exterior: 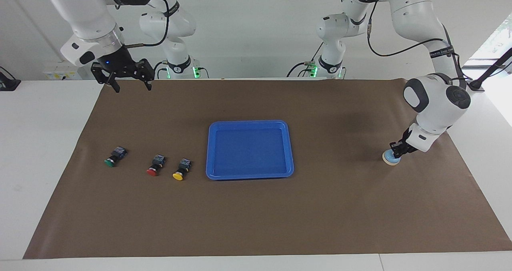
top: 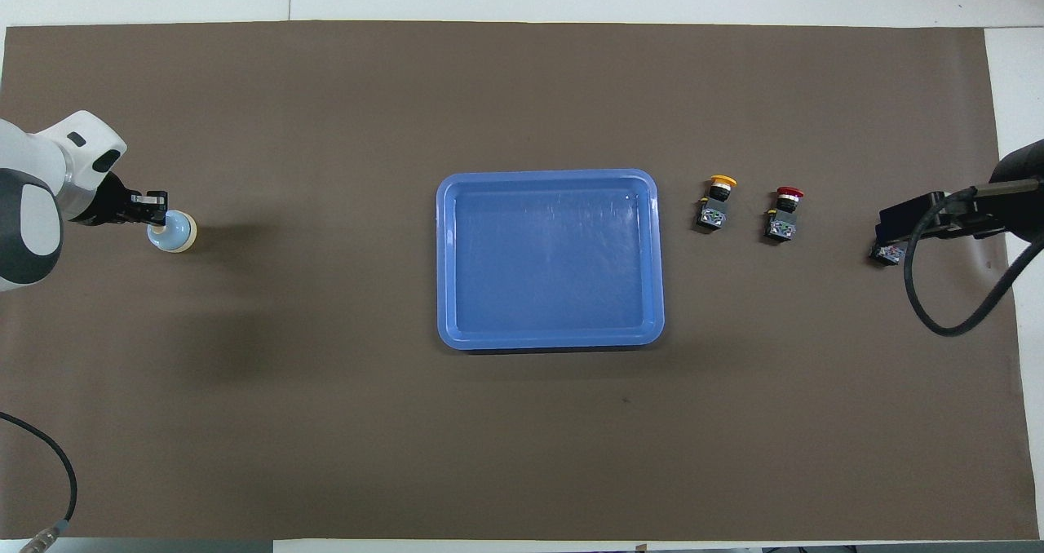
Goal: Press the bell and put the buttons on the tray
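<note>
L gripper (exterior: 396,152) clenched, tips on bell (exterior: 390,159) top, R gripper (exterior: 130,84) released, waiting

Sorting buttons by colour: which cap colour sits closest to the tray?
Yellow button, clearest in the facing view, beside the tray.

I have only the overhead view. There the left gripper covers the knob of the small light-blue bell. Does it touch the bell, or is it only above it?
Observer: In the facing view the left gripper, shut, rests its tip on top of the small light-blue dome bell with the cream base; no gap shows.
Operator: The right arm hides something at its end of the table. What is it?
Observer: A black push-button with a round green cap, lying on its side on the brown paper sheet.
Operator: Is the right gripper near it?
Observer: No. The right gripper hangs open, raised high above the paper, touching nothing.
</note>
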`<state>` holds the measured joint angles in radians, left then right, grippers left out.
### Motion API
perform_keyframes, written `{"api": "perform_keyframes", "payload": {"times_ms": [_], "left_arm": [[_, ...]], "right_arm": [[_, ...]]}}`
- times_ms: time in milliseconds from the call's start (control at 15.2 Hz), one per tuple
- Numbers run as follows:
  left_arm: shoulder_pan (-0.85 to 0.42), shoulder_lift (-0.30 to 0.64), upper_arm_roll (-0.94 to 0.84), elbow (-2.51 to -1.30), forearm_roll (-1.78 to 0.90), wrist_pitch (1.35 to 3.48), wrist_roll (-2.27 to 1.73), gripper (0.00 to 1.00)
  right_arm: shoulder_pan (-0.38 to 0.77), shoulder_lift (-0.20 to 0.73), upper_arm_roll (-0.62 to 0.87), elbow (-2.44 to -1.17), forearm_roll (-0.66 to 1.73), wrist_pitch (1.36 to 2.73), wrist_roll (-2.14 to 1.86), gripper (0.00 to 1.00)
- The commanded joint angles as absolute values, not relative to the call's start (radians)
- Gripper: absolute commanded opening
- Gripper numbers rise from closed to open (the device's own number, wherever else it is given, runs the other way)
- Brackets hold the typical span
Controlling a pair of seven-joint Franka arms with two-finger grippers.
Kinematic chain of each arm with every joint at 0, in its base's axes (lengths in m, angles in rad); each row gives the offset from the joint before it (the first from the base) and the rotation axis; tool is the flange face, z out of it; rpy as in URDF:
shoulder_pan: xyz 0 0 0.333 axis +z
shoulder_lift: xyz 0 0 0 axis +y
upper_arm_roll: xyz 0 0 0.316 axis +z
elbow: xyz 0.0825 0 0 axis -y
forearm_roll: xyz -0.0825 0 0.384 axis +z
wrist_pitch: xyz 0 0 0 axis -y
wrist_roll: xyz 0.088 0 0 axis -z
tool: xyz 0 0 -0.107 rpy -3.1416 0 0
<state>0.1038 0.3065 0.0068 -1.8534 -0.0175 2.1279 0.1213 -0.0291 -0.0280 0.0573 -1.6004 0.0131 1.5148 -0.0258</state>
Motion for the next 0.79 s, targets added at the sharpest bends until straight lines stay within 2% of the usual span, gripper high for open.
{"api": "perform_keyframes", "payload": {"times_ms": [0,66,198,461,724], "left_arm": [[0.097,0.210,-0.001,-1.787,-0.002,1.932,0.129,0.00],[0.083,0.184,-0.002,-1.769,-0.003,1.869,0.124,0.23],[0.063,0.135,-0.002,-1.772,-0.003,1.800,0.120,1.00],[0.052,0.026,-0.002,-1.758,-0.015,1.660,0.120,1.00],[0.043,0.009,-0.003,-1.735,-0.015,1.601,0.120,1.00]], "right_arm": [[-0.043,-0.052,0.069,-1.631,0.003,1.528,-0.012,1.00],[-0.043,-0.052,0.069,-1.631,0.003,1.528,-0.012,1.00],[-0.043,-0.052,0.069,-1.631,0.003,1.528,-0.012,1.00],[-0.043,-0.052,0.069,-1.631,0.003,1.528,-0.012,1.00],[-0.046,-0.052,0.069,-1.629,0.003,1.513,-0.017,1.00]]}}
